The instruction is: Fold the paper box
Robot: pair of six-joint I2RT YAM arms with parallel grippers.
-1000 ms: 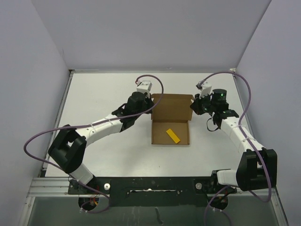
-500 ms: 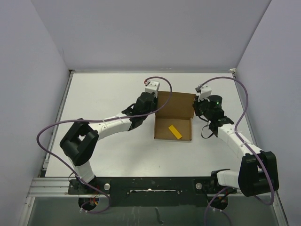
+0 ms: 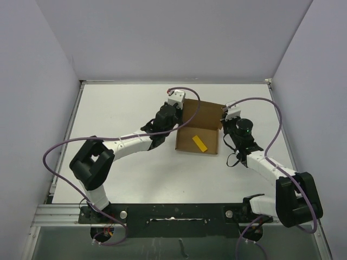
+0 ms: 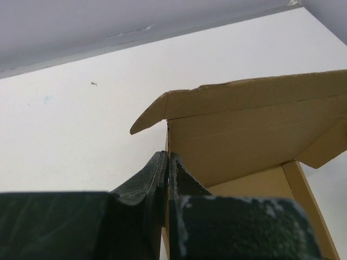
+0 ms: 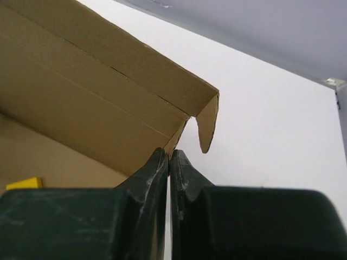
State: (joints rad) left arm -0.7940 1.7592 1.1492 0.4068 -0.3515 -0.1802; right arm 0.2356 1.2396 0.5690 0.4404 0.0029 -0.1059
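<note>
Gripping the paper box [image 3: 187, 142], which sits centre-far on the table [image 3: 124, 108], the left gripper [image 4: 167, 157] and right gripper [image 5: 169, 154] each pinch a side edge of the raised lid, seemingly steadying it so it can fold down nearward.

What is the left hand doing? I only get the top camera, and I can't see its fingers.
Observer: In the left wrist view, the left hand is shut and seems to pinch the raised lid at its left side edge.
Operator: And the other one?
Observer: The right hand is shut too, nipping the lid's right side edge.
Operator: Is the lid lying flat?
Observer: No. The lid stands raised, and its side tab hangs down just past the right hand.
</note>
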